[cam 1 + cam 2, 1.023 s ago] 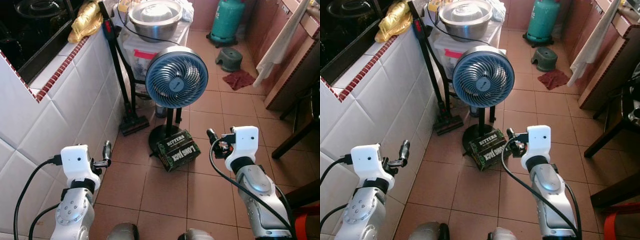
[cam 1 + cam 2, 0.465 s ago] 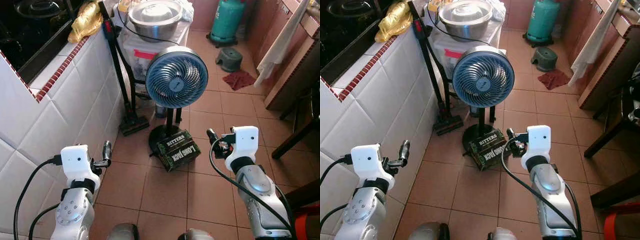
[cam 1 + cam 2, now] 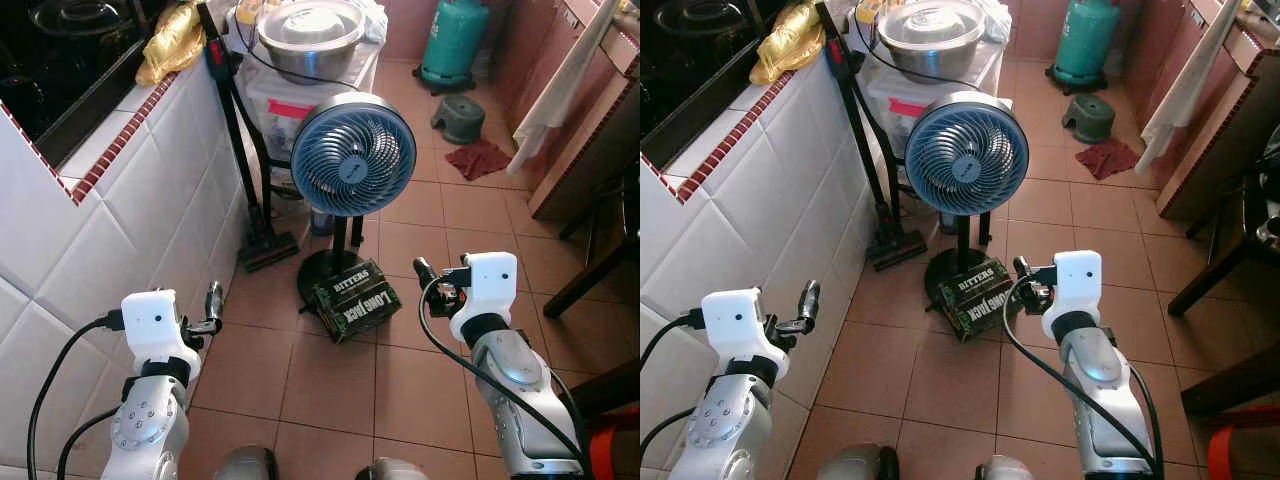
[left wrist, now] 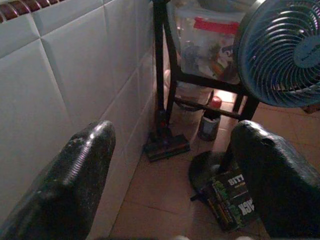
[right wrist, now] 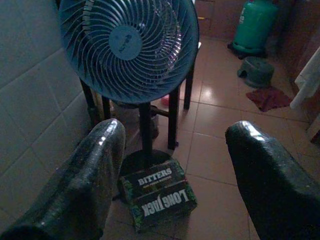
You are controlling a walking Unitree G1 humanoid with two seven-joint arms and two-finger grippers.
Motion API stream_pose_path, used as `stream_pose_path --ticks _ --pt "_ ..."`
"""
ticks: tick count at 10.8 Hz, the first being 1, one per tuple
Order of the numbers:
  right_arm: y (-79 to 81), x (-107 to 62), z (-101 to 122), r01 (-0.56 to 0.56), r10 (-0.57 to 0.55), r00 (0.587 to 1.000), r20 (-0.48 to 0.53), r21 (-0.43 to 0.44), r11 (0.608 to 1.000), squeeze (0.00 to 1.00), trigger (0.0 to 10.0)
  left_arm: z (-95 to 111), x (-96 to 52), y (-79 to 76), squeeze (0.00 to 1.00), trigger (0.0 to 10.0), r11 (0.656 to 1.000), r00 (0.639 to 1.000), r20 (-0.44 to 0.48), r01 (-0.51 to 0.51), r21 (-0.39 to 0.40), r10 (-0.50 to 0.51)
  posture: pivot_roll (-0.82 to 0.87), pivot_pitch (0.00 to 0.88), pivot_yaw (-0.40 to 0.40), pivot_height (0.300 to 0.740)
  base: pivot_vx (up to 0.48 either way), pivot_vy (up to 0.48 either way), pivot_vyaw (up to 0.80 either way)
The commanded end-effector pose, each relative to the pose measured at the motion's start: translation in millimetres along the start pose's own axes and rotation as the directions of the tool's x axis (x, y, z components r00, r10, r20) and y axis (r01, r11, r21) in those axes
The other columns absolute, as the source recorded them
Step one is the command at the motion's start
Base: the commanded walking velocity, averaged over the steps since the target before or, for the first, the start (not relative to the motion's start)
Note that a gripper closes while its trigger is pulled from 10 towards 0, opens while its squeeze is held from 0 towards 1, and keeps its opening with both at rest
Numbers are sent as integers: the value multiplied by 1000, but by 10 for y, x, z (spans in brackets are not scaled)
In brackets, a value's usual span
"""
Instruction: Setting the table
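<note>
Evidently nothing is set yet: left hand (image 3: 212, 305) and right hand (image 3: 432, 280) hover spread and empty at lower frame, above floor tiles, facing a blue fan (image 3: 352, 154). No tableware or dining worktop is identifiable.

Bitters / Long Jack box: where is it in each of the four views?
Left eye: box on floor tiles, centre, at the fan base.
Right eye: box centre, beside right gripper.
Left wrist: box near one finger.
Right wrist: box between the fingers.
Shared landmark: the fan.
</note>
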State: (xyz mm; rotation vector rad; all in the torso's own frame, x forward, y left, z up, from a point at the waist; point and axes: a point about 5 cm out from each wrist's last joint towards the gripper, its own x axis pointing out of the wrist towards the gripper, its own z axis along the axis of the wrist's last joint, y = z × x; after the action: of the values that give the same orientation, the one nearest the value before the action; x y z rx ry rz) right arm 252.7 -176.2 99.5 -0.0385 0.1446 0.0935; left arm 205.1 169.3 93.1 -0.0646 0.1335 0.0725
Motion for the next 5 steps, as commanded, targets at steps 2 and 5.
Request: stream_pose_path --ticks 2,5 --pt "8 -15 17 23 -23 1000 0 35 999 0 10000 89 56 34 0 10000 1000 999 32 13 9 -13 -28 113 39 740 0 0 0" --pt "45 5 -15 23 -22 1000 -13 49 999 0 10000 102 89 -49 0 10000 997 997 50 61 36 -63 -22 110 32 740 0 0 0"
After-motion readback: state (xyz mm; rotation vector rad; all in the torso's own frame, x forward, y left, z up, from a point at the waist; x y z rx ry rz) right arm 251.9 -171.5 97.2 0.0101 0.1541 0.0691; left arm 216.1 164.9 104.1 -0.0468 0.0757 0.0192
